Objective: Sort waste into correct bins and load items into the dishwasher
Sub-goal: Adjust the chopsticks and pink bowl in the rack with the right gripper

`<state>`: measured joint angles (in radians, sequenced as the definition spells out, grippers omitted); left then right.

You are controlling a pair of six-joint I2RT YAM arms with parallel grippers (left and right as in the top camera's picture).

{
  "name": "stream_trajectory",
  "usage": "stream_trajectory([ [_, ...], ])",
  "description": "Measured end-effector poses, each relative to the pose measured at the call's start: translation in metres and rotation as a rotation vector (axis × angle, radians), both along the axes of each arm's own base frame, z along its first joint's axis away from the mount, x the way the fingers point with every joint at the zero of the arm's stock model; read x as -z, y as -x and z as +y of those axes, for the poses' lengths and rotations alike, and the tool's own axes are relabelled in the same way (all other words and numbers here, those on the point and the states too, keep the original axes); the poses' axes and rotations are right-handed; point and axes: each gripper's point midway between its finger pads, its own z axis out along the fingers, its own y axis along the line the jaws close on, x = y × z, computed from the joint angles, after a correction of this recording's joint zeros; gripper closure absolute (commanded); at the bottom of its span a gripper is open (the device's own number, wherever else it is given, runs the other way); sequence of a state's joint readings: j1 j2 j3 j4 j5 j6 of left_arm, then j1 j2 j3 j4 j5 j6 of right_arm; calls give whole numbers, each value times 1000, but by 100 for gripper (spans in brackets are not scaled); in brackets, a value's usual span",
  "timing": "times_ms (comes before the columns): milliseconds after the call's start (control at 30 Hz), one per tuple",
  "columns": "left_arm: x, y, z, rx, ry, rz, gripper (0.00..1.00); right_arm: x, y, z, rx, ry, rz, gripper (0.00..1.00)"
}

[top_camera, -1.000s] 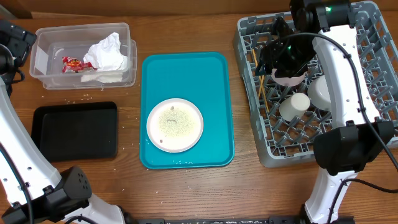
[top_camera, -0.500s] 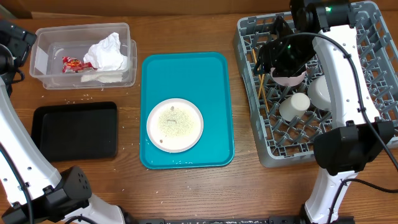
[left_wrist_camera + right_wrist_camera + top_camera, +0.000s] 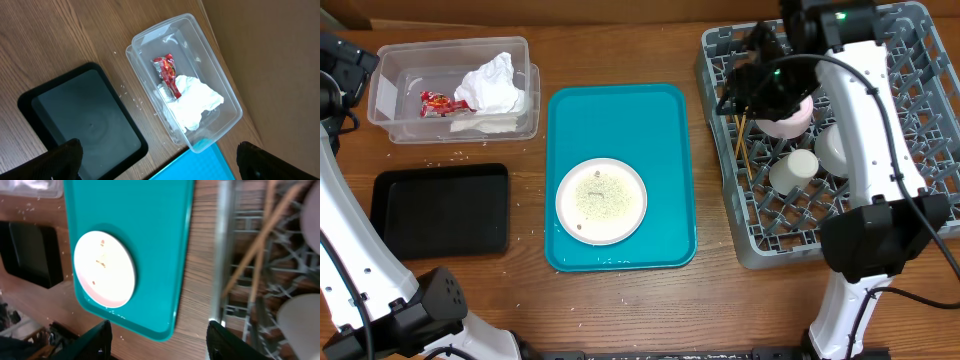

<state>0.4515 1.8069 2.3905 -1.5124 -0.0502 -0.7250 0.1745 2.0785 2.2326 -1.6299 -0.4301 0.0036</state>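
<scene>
tub (image 3: 405,85) behind shallow tray (image 3: 440,210) at left, plate (image 3: 635,195) on serving tray (image 3: 620,120) centre, dish rack (image 3: 930,90) right

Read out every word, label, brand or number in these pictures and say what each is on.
No text can be read anywhere.
Snack wrapper in the clear tub: red-and-white print, too small and blurred to read.
Black tray, teal tray, dish rack: no markings visible.
</scene>
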Motion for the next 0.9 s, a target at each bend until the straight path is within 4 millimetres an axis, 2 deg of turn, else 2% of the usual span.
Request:
stream_trajectory([
  [133, 0, 0, 0, 0, 0, 0, 0, 0, 2, 36, -59, 9, -44, 29],
  [267, 0, 0, 0, 0, 0, 0, 0, 1, 4, 67, -73, 54, -88, 12],
  [333, 0, 0, 0, 0, 0, 0, 0, 2, 5, 79, -52, 83, -104, 2],
  [400, 0, 0, 0, 0, 0, 0, 0, 3, 5, 84, -11, 112, -107, 0],
  [600, 0, 0, 0, 0, 0, 0, 0, 7, -1, 72, 79, 183, -109, 0],
  [900, 0, 0, 0, 0, 0, 0, 0, 7, -24, 29, 211, 213, -114, 0],
])
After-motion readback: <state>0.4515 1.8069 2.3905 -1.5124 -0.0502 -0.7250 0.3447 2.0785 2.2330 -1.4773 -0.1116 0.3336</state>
